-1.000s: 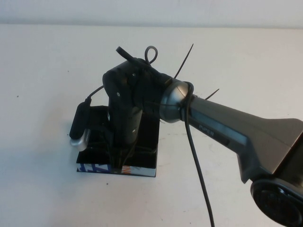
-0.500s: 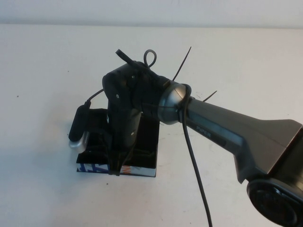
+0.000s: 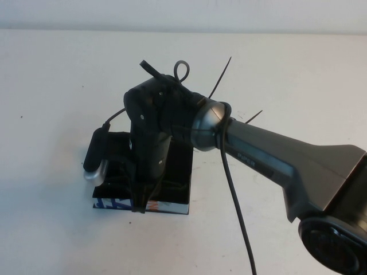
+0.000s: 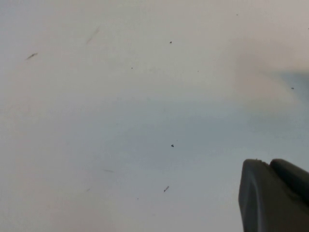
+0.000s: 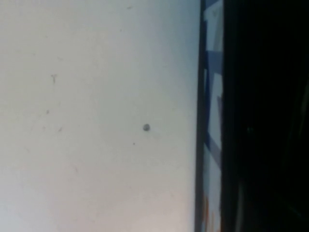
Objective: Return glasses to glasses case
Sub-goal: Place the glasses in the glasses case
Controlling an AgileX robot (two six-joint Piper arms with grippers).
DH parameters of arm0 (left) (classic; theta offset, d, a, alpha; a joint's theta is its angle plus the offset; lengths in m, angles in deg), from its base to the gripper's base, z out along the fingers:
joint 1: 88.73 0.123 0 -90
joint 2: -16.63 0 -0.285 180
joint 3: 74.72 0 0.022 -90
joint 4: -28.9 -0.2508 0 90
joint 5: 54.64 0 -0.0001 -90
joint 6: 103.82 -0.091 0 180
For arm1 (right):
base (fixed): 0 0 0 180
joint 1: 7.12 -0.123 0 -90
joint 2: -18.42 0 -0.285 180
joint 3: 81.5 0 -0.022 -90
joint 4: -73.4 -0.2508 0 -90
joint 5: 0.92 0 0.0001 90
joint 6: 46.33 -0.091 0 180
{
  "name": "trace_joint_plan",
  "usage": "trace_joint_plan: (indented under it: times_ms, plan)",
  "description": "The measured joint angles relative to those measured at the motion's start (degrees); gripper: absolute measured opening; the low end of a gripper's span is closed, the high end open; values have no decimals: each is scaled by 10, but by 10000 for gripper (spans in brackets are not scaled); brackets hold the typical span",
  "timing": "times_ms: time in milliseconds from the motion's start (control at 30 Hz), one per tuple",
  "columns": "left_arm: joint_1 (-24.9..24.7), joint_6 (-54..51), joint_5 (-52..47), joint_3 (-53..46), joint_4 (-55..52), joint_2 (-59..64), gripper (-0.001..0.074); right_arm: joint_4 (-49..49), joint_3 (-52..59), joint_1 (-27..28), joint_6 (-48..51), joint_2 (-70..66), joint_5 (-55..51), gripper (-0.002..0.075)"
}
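Observation:
The glasses case (image 3: 179, 186) lies on the white table, black with a blue, white and orange patterned front side. My right gripper (image 3: 139, 201) points straight down at the case's front edge, and the arm covers most of the case. The case's patterned side also shows in the right wrist view (image 5: 212, 121), beside a dark interior. The glasses are hidden under the gripper; I cannot make them out. My left gripper (image 4: 270, 166) shows only in the left wrist view, its two fingertips together above bare table, holding nothing.
The white table (image 3: 69, 86) surrounds the case on all sides. The right arm (image 3: 287, 166) stretches from the near right corner, with a black cable (image 3: 235, 200) hanging below it. The table's far edge runs along the top of the high view.
My right gripper has shifted slightly lower at the case's front edge. The case has not moved.

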Motion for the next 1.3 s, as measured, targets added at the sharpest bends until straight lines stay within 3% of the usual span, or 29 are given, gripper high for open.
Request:
trace_joint_plan:
  times_ms: [200,967,1300]
  plan:
    - [0,0,0,0,0,0,-4,11,0,0,0,0,0,221]
    - [0,0,0,0,0,0,-4,48,-7,0,-19,0,0,246]
    - [0,0,0,0,0,0,-4,49,-11,0,-30,0,0,394]
